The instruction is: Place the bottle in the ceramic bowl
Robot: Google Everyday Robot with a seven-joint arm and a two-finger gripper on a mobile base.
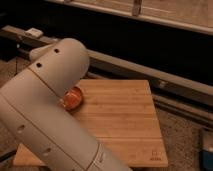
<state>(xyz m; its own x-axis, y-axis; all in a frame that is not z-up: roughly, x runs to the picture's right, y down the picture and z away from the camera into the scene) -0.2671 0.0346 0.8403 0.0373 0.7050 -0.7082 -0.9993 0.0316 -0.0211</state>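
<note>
The ceramic bowl (73, 98) is glossy orange-red and sits near the left side of a wooden board (125, 120). My white arm (50, 105) fills the left half of the camera view and covers the bowl's left part. The gripper is hidden behind the arm, so it is out of view. The bottle is out of view too.
A dark rail with a grey ledge (150, 70) runs behind the board. A blue object (207, 150) shows at the right edge on the speckled floor. A small pale object (34, 33) lies on the ledge at the upper left.
</note>
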